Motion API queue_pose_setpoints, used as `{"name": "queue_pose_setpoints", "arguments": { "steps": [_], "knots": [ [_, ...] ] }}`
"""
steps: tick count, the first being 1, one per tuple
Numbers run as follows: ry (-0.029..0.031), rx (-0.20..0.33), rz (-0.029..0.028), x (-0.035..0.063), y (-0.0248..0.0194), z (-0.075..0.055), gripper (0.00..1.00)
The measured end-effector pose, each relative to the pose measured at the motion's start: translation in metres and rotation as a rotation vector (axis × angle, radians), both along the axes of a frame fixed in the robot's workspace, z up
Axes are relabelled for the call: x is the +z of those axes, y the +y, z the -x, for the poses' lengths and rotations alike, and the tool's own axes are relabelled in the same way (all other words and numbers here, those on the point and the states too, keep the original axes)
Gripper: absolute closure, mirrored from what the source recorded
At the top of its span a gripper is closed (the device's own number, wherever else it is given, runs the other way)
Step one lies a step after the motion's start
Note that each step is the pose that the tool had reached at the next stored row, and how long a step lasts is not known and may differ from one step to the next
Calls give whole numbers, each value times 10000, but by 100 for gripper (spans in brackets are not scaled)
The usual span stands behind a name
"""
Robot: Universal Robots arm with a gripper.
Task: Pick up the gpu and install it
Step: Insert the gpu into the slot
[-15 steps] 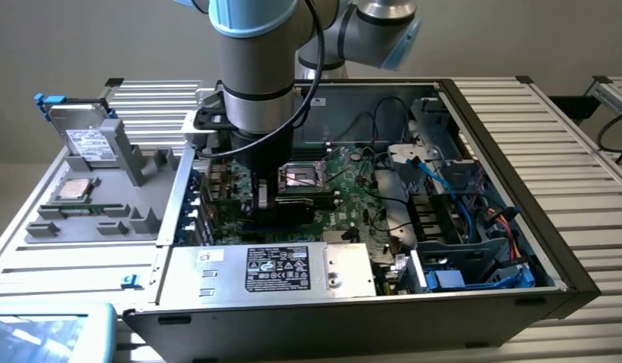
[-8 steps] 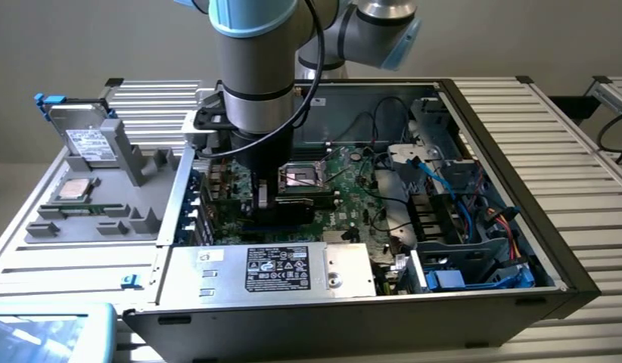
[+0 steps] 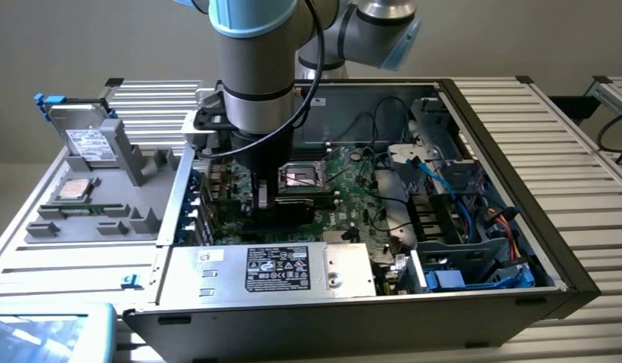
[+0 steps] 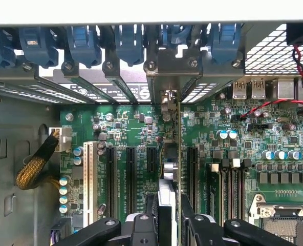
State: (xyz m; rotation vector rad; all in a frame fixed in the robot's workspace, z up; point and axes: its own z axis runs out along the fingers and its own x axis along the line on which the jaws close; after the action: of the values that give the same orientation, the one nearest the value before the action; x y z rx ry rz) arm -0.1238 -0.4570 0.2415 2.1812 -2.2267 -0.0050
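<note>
Jaws of the gripper (image 4: pixel 168 218) clench the gpu (image 4: pixel 170 169) edge-on, standing upright over the motherboard (image 4: pixel 136 128) between the black expansion slots (image 4: pixel 130 177). Beyond it, the card's end reaches the rear slot brackets (image 4: pixel 115 84) and blue retaining clips (image 4: pixel 126 43).

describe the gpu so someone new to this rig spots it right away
Start at the open computer case and find the green motherboard inside. The gpu stands on edge among the black expansion slots, held by the tool on the arm. Unlike the empty slots beside it, it is an upright card seen edge-on.
</note>
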Motion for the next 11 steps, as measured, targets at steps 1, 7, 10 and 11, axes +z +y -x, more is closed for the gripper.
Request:
{"name": "queue_pose_setpoints", "arguments": {
  "steps": [1,7,10,11],
  "knots": [
    [0,1,1,0,0,1,72],
    [-15,-1,1,-7,0,20,72],
    [-15,0,1,-7,0,20,72],
    [-14,0,1,-7,0,20,72]
  ]
}}
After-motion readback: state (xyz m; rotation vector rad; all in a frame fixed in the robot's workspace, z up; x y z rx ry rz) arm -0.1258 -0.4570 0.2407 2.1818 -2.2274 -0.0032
